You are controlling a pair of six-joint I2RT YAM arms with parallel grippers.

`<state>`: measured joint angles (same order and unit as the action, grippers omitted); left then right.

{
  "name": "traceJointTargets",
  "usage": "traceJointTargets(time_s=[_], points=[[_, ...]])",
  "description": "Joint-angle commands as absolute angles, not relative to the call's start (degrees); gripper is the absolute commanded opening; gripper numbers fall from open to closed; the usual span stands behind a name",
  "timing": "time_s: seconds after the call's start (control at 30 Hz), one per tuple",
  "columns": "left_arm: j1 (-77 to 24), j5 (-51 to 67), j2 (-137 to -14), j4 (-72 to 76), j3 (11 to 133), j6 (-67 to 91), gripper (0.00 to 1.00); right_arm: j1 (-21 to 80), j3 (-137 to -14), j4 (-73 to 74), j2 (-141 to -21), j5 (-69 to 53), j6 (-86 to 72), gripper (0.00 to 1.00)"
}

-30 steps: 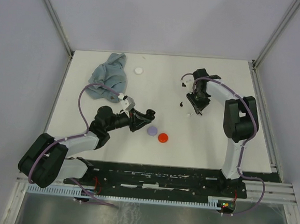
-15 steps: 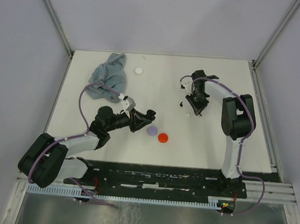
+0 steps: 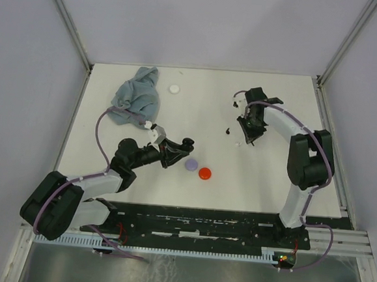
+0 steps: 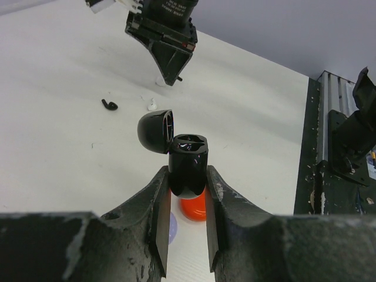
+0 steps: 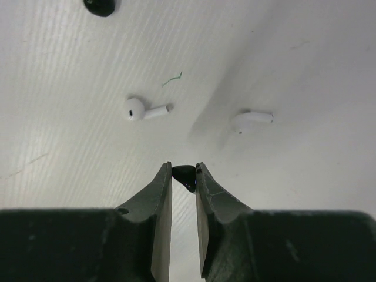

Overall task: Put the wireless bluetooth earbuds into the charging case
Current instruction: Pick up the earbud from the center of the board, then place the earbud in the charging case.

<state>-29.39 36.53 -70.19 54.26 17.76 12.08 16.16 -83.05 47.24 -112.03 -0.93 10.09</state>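
Four earbuds in all: one white earbud (image 5: 134,109), a second white earbud (image 5: 252,119), one black earbud (image 5: 98,6) and a second black earbud (image 5: 183,173). One charging case (image 4: 188,164), black, with its lid open. Three round discs: one white disc (image 3: 174,88) near the far edge of the worktop (image 3: 270,180), and one lavender disc (image 3: 191,165) and one red disc (image 3: 205,173) nearer the near edge. One blue-grey cloth (image 3: 137,91) by the far left corner.

Crumpled blue-grey cloth (image 3: 137,92) near white disc (image 3: 174,88); lavender disc (image 3: 191,165) beside red disc (image 3: 205,173)
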Motion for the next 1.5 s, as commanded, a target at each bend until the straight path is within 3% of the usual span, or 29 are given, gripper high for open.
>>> traceJointTargets(time_s=[0.0,0.67,0.97,1.47], points=[[-29.52,36.01,-67.56,64.69,14.19,7.32,0.03,18.43,-80.69,43.99,-101.7,0.15,1.4,0.17],[-29.59,36.82,-63.41,75.94,7.58,3.68,0.03,37.33,-66.77,24.3,-69.35,0.66,-27.36,0.17],[-29.62,36.56,-62.7,79.38,6.3,4.38,0.03,47.21,-61.92,10.51,-65.0,3.06,-32.16,0.18],[-29.62,35.02,-60.78,80.17,5.55,5.01,0.03,57.66,-57.11,-6.37,-68.64,3.69,-35.15,0.18]])
